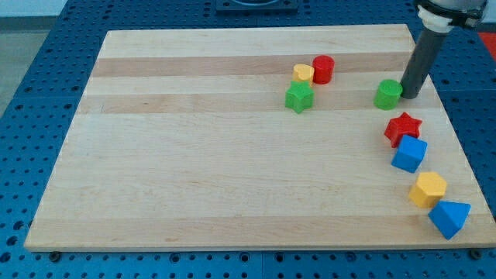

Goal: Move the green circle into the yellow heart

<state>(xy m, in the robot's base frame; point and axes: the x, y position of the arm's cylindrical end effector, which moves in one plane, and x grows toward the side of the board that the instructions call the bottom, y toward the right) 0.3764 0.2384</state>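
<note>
The green circle (387, 94) sits on the wooden board at the view's upper right. My tip (408, 96) rests just to its right, touching or nearly touching its side. The yellow heart (303, 74) lies to the left of the green circle, near the top middle of the board, pressed between a red cylinder (323, 69) on its right and a green star (298, 98) just below it.
A red star (403, 127), a blue cube (408, 153), a yellow hexagon-like block (428, 189) and a blue triangular block (449, 218) run down the board's right side (457, 155). The dark rod (422, 58) rises to the view's top right.
</note>
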